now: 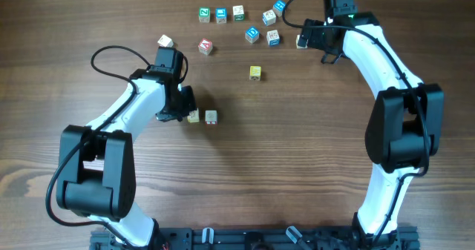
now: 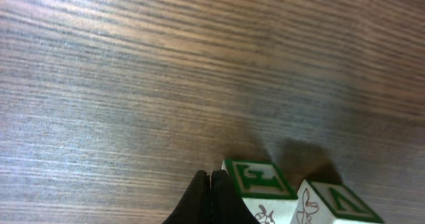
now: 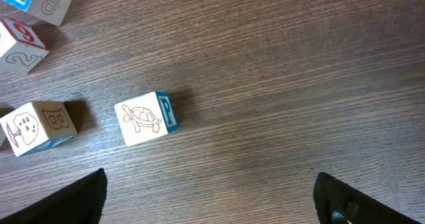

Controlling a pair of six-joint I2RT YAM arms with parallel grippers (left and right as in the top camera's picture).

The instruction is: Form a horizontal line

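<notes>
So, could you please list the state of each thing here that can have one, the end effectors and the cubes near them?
left end effector: shut, empty, tip close beside the row's nearer cube.
right end effector: open, holding nothing.
row of two cubes: side by side, resting flat, not gripped.
yellow cube: alone, apart from the row, untouched.
turtle cube: resting free ahead of the right end effector, untouched.

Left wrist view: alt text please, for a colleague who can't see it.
The shut left pincer pokes in at the bottom edge, right beside one green-lettered wooden cube, with a second cube next to that. Wood-grain table fills the rest.
</notes>
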